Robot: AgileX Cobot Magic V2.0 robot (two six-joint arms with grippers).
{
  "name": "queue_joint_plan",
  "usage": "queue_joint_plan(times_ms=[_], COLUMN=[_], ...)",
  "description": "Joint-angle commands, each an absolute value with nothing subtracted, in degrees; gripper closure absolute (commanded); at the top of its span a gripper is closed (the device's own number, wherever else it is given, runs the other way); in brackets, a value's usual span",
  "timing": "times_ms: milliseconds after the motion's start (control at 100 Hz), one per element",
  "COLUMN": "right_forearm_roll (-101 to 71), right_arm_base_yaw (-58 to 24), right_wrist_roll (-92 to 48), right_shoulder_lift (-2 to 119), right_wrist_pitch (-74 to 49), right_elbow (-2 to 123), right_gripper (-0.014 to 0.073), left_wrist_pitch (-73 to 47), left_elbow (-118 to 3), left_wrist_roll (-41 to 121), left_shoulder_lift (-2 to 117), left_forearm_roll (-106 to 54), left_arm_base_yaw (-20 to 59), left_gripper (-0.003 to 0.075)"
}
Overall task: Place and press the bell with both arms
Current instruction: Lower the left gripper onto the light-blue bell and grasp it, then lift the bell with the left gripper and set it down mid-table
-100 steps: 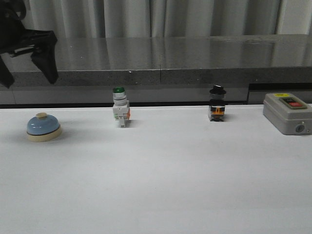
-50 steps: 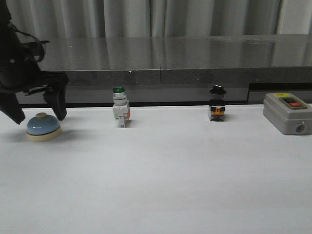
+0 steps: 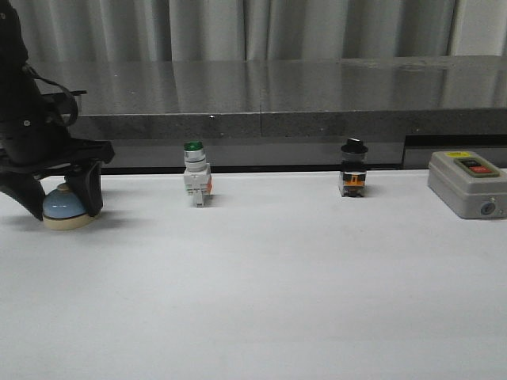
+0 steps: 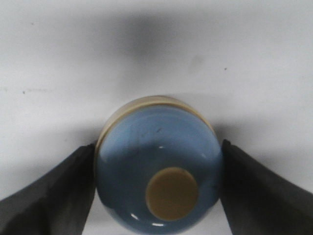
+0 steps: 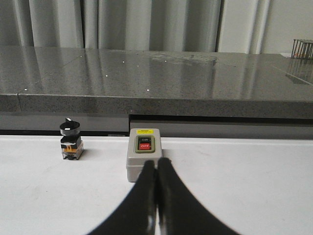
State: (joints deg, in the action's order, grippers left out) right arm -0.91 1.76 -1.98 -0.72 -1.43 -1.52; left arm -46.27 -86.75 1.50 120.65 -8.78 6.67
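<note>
The light-blue bell [image 3: 63, 204] with cream base and cream button stands on the white table at the far left. My left gripper [image 3: 65, 210] has come down over it, one black finger on each side of the dome. In the left wrist view the bell [image 4: 156, 161] fills the gap between the fingers [image 4: 58, 191], which lie right against its sides; the jaws still stand wide. My right gripper [image 5: 156, 164] is shut and empty, high over the table in front of the grey box. It is out of the front view.
A green-capped white push-button switch [image 3: 195, 184] stands behind the table's middle left. A black-knobbed switch [image 3: 353, 178] stands to its right, also seen in the right wrist view [image 5: 71, 139]. A grey box with red button [image 3: 467, 184] sits far right. A dark stone ledge [image 3: 261, 99] runs behind.
My left gripper dropped from high at the upper left down over the bell, and its fingers now straddle it. The bell has not moved.
</note>
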Motion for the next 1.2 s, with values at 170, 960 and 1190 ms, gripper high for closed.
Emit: queue_joint_plan(times_ms=[170,960,1190], right_forearm_roll=[-0.39,-0.39,-0.39], right_arm_base_yaw=[1.83,1.83,1.83], right_wrist_roll=[-2.25,-2.25,-2.25], right_shoulder_lift=[-1.63,-1.63,-1.63], right_wrist_pitch=[3.42,3.42,3.42], right_elbow=[-0.67,-0.67,-0.67], right_gripper=[0.0654,0.0654,0.0654], left_wrist_pitch=[-46.44,-47.12,-45.69], left_elbow=[-89.96,-93.72,-93.72], left_wrist_roll=[1.57,4.31,4.31], left_shoulder_lift=[116.86,105.49,111.12], left_forearm_roll=[-9.54,-9.42,-9.25], left_arm_base_yaw=[7.08,28.73,36.36], left_gripper=[0.0462,0.0462,0.0462])
